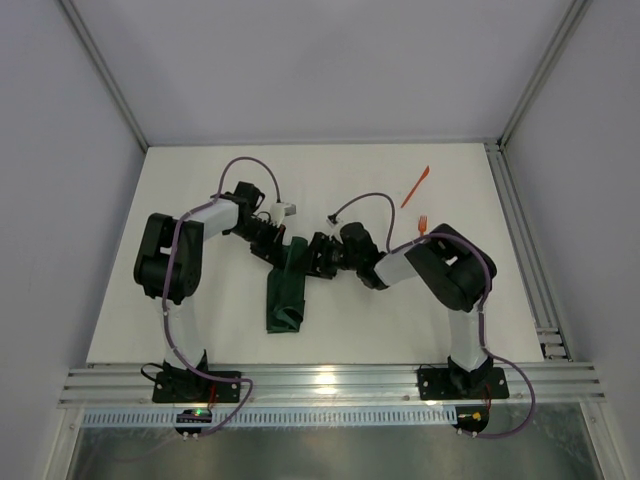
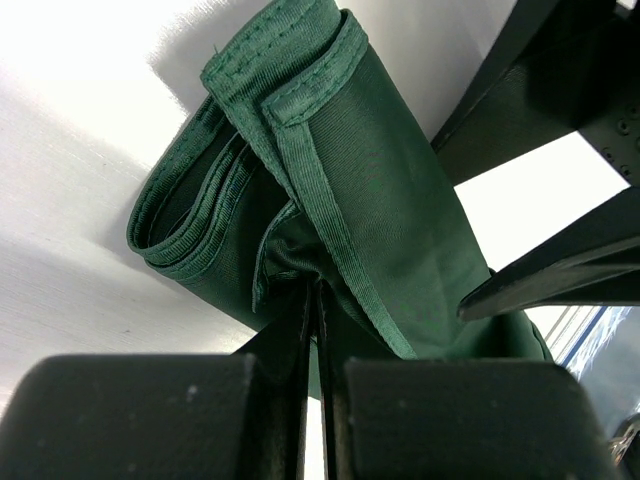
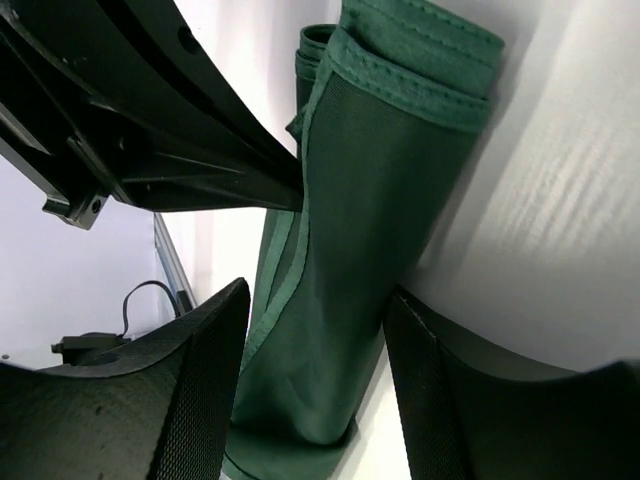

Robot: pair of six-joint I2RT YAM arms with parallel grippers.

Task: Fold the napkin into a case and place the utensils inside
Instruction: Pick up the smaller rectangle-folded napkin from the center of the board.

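Mid-worktop, the dark green case (image 1: 286,292) lies long and narrow, layered, one end toward the near edge. The left gripper (image 1: 276,248) is pinched tight on its far end; the right gripper (image 1: 318,256) straddles the cloth there, jaws apart, contact unclear. The orange knife (image 1: 415,186) and fork (image 1: 422,224) lie toward the far-right corner, bare worktop around them. No legible writing.

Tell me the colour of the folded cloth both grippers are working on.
Dark green; the case shows it best in the left wrist view.
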